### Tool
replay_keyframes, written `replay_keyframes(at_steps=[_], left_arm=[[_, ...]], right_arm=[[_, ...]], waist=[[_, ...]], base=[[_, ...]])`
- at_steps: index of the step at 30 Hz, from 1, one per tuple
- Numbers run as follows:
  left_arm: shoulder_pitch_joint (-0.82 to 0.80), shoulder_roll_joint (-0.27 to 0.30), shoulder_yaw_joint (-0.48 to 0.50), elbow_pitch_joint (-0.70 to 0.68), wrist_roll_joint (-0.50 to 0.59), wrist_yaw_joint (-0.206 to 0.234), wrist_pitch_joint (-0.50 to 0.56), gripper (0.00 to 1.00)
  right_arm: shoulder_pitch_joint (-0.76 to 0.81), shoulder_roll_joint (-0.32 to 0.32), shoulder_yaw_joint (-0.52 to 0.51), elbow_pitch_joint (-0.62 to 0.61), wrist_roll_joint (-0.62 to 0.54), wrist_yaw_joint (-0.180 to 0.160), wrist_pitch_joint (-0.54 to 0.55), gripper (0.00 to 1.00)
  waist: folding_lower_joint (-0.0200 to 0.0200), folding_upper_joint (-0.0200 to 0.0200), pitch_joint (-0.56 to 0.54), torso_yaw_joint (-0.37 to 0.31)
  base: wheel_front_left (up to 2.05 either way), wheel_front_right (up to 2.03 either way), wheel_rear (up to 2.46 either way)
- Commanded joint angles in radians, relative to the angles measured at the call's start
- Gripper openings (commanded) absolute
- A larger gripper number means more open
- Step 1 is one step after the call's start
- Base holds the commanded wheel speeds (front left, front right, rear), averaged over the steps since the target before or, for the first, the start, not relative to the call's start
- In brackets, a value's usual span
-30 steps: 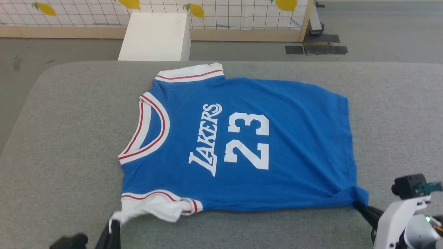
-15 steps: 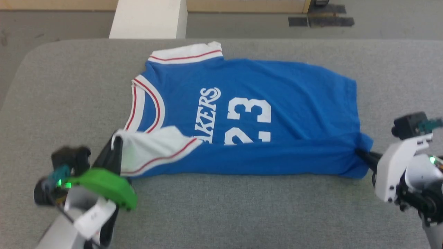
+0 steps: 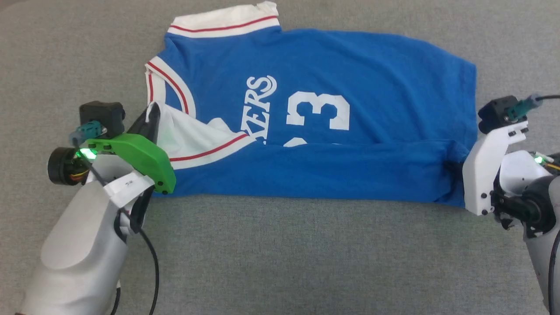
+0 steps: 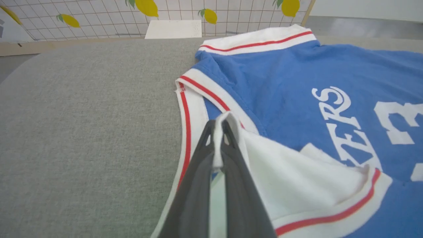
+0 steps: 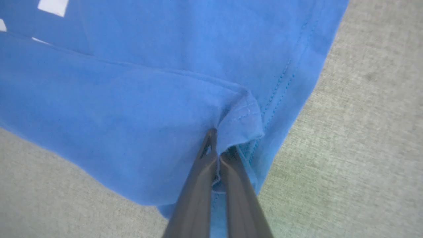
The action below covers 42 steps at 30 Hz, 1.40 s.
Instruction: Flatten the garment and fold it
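The left gripper [image 4: 218, 138] clamps the shirt's [image 3: 372, 70] white sleeve [image 3: 188, 135], the right gripper [image 5: 216, 145] its hem corner [image 5: 241, 115]; both should travel level, keeping the fold straight.

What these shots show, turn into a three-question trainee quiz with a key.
1. True or false: the left gripper is shut on the jersey's white sleeve.
2. The right gripper pinches: A) the striped collar; B) a blue hem corner; C) the lettering.
3. Fill in: the one whole digit showing in the head view is ___.
Key: 1 true; 2 B; 3 the 3.
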Motion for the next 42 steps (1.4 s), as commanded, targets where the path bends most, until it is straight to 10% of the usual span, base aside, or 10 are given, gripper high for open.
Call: replay_keyframes(at_steps=[1, 12, 13, 14, 15, 42], left_arm=[[-0.024, -0.009, -0.007, 0.027, 0.013, -0.008, 0.004, 0.0], [-0.079, -0.055, -0.024, 0.214, -0.017, -0.036, 0.024, 0.0], [-0.083, -0.058, -0.023, 0.224, -0.019, -0.039, 0.018, 0.32], [-0.086, -0.059, -0.023, 0.231, -0.02, -0.04, 0.016, 0.91], [-0.09, -0.061, -0.023, 0.239, -0.022, -0.04, 0.015, 1.0], [0.298, -0.031, 0.16, -0.055, -0.036, 0.078, -0.296, 1.0]], right_arm=[[-0.012, 0.007, 0.009, 0.013, -0.009, -0.001, 0.014, 0.0], [-0.012, 0.015, 0.032, 0.045, -0.01, -0.001, 0.084, 0.0], [-0.01, 0.015, 0.033, 0.046, -0.01, -0.001, 0.08, 0.29], [-0.009, 0.016, 0.032, 0.044, -0.011, -0.001, 0.071, 0.82], [-0.004, 0.016, 0.03, 0.046, -0.012, -0.001, 0.066, 1.0], [0.287, 0.155, -0.212, -0.075, -0.034, -0.001, -0.599, 1.0]], waist=[[-0.0002, 0.0, 0.019, -0.003], [-0.0002, 0.0, 0.014, -0.007], [-0.0002, 0.0, 0.009, -0.006], [-0.0002, 0.0, 0.005, -0.006], [-0.0002, 0.0, 0.0, -0.004], [-0.0002, 0.0, -0.255, -0.014]], base=[[0.0, 0.0, 0.0], [0.0, 0.0, 0.0], [0.0, 0.0, 0.0], [0.0, 0.0, 0.0], [0.0, 0.0, 0.0], [0.0, 0.0, 0.0]])
